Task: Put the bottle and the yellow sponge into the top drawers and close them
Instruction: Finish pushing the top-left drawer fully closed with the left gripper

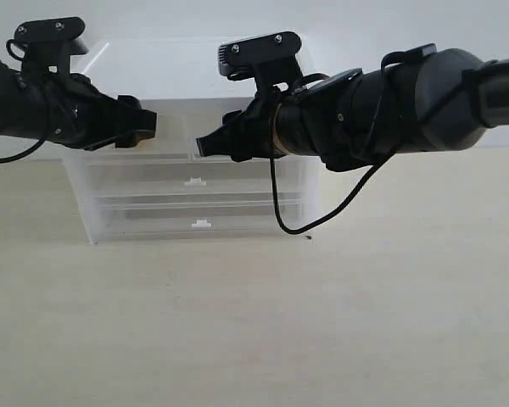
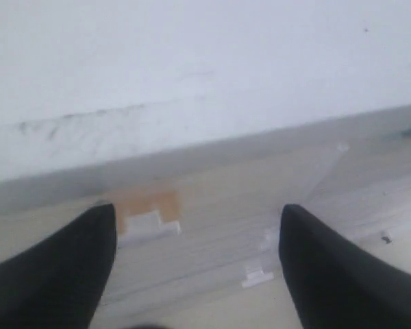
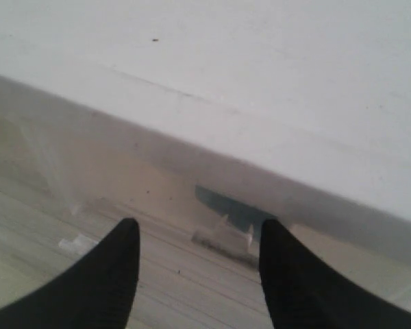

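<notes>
A translucent drawer cabinet (image 1: 85,195) stands on the table. My left gripper (image 1: 153,125) and right gripper (image 1: 199,146) hover in front of its top drawers (image 1: 175,127), tips facing each other and hiding most of both fronts. In the left wrist view the left gripper (image 2: 195,212) is open and empty, and the yellow sponge (image 2: 151,203) shows as an orange patch behind a drawer front with a white tab handle (image 2: 147,226). The right gripper (image 3: 198,226) is also open and empty. The bottle's teal label (image 3: 226,205) shows through the other front, above its handle (image 3: 222,236).
Two full-width drawers with white tab handles (image 1: 195,181) (image 1: 201,224) sit below the top row. A black cable (image 1: 297,225) droops in a loop from the right arm in front of the cabinet. A white wall (image 1: 237,17) runs close behind the cabinet.
</notes>
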`<state>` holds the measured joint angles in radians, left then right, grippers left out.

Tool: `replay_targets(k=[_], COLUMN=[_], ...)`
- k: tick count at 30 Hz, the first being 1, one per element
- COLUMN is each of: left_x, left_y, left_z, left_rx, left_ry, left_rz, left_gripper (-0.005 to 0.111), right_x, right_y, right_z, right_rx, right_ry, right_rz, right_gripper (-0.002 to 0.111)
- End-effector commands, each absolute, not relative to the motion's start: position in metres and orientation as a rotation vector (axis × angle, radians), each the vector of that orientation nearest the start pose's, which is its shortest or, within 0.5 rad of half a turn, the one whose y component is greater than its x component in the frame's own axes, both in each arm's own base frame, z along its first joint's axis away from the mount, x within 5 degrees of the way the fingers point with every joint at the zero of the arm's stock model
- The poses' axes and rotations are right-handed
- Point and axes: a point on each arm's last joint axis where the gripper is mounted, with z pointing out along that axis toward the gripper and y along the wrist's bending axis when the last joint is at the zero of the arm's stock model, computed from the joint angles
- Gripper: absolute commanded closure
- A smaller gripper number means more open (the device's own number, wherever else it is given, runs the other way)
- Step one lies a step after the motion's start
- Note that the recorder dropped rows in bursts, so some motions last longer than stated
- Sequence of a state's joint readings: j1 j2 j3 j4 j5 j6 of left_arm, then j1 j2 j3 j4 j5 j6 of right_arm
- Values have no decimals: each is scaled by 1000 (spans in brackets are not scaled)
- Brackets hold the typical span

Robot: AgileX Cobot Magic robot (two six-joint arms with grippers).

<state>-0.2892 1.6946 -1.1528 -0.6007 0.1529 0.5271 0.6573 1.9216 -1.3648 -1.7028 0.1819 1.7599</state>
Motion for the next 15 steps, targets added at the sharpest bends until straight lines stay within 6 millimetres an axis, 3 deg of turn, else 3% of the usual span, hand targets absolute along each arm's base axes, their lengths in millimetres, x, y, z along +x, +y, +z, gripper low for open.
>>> replay_targets(k=[1, 7, 15], left_x=[381, 388, 364], left_y=[-122, -124, -125], left_z=[259, 255, 280], left_rx=[287, 294, 408], left_ry=[2116, 2122, 2175], left_rz=[-290, -288, -357], left_gripper=[44, 44, 45], right_x=[369, 369, 370], right_y=[268, 268, 267], right_z=[237, 237, 238], right_rx=[-586, -585, -581], right_ry=[1950, 1950, 1944], right_rz=[318, 316, 291], right_gripper=[60, 60, 60])
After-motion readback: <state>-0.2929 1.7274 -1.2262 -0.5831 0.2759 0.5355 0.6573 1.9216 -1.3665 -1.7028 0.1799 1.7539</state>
